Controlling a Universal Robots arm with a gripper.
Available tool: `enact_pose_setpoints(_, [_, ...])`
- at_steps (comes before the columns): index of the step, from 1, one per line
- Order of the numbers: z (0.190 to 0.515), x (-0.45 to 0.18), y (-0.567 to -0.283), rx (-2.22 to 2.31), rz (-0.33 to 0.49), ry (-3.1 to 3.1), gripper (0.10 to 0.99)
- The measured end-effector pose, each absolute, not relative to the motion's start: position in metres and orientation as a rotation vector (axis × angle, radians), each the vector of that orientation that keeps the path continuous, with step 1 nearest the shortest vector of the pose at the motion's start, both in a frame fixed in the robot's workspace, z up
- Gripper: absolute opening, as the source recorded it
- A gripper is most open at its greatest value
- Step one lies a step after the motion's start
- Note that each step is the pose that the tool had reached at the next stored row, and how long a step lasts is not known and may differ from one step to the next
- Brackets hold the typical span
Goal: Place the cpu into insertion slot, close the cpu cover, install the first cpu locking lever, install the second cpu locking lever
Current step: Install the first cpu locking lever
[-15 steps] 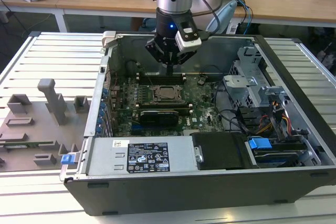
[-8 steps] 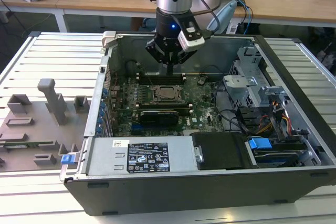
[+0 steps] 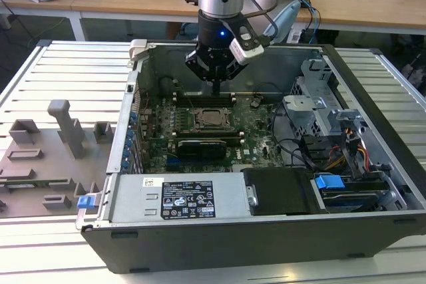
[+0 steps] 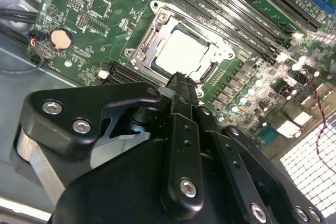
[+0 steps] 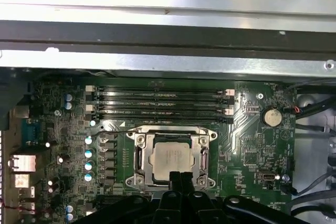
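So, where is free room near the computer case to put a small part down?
Bare: the slatted table beyond the grey fixture tray, on the exterior view's left of the case. Crowded: the motherboard under the pincer, and the cabled drive bay.

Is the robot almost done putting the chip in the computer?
Partway. The cpu already lies in the insertion slot, with the cpu cover down around it. The gripper, shut and empty, is at the slot's edge. Whether the locking levers are latched, I cannot tell.
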State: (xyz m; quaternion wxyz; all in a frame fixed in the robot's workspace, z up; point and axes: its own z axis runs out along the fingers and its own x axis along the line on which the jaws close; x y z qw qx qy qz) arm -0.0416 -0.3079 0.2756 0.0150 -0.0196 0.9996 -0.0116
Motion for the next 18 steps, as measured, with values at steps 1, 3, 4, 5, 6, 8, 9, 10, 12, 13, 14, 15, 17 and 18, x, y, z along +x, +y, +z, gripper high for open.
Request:
enact_pose_setpoints(1, [0.276,-0.042,-0.308,-0.07,-0.036,3.11,0.106])
enact_pose_setpoints(3, [0.276,-0.042,-0.308,-0.099,-0.036,3.11,0.106])
enact_pose_setpoints(4, [0.276,-0.042,-0.308,-0.116,-0.035,3.109,0.106])
enact_pose_setpoints(5, [0.276,-0.042,-0.308,-0.133,-0.035,3.108,0.106])
enact_pose_setpoints(6, [0.276,-0.042,-0.308,-0.143,-0.035,3.107,0.106])
enact_pose_setpoints(8, [0.276,-0.042,-0.308,-0.166,-0.021,3.106,0.106])
enact_pose_setpoints(9, [0.276,-0.042,-0.308,-0.166,0.02,3.104,0.106])
enact_pose_setpoints(10, [0.276,-0.042,-0.308,-0.165,0.034,3.104,0.106])
enact_pose_setpoints(12, [0.276,-0.042,-0.308,-0.164,0.034,3.104,0.106])
enact_pose_setpoints(13, [0.276,-0.042,-0.308,-0.164,0.034,3.104,0.106])
enact_pose_setpoints(14, [0.276,-0.045,-0.308,-0.165,0.034,3.104,0.106])
enact_pose_setpoints(15, [0.276,-0.049,-0.308,-0.165,0.034,3.104,0.106])
enact_pose_setpoints(17, [0.276,-0.054,-0.308,-0.164,0.034,3.104,0.106])
enact_pose_setpoints(18, [0.276,-0.059,-0.308,-0.165,0.034,3.104,0.106])
